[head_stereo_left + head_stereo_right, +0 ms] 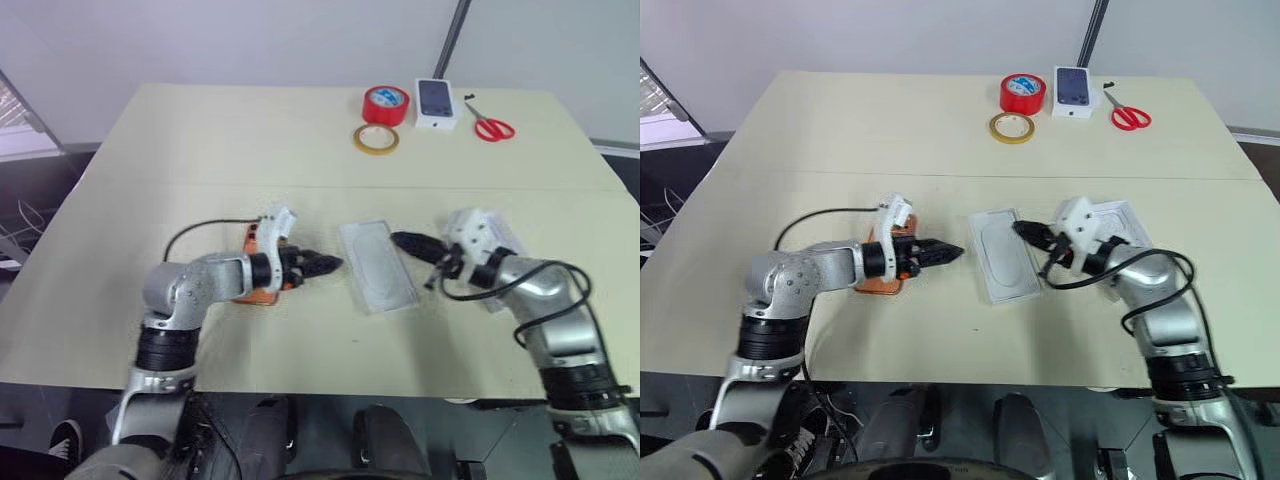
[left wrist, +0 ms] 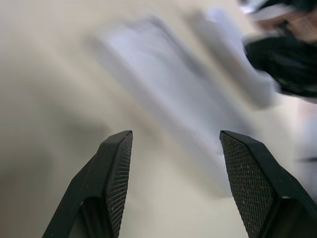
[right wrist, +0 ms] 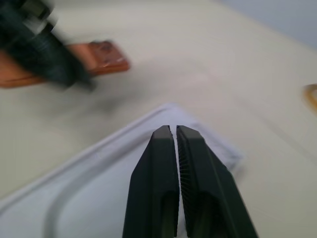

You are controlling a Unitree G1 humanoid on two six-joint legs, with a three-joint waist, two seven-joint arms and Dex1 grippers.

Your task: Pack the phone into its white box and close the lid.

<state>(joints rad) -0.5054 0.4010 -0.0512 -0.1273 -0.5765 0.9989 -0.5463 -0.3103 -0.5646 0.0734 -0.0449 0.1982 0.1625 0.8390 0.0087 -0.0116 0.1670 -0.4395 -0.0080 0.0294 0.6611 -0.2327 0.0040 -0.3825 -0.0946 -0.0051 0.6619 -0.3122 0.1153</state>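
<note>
The copper-orange phone (image 1: 262,296) lies flat on the table, partly under my left wrist. My left gripper (image 1: 328,265) is open and empty, pointing at a flat white piece with a rounded recess (image 1: 378,268) in the middle. My right gripper (image 1: 405,241) is shut on nothing, its tip over that piece's right edge. In the right wrist view the shut fingertips (image 3: 166,136) hover over the white piece, with the phone (image 3: 101,55) beyond. Another white tray (image 1: 1127,218) is mostly hidden under my right wrist. I cannot tell whether it is the white box or the lid.
At the table's far side stand a red tape roll (image 1: 385,104), a yellow tape ring (image 1: 375,139), a small white box picturing a dark phone (image 1: 436,103) and red scissors (image 1: 492,127). A black cable loops by my left arm.
</note>
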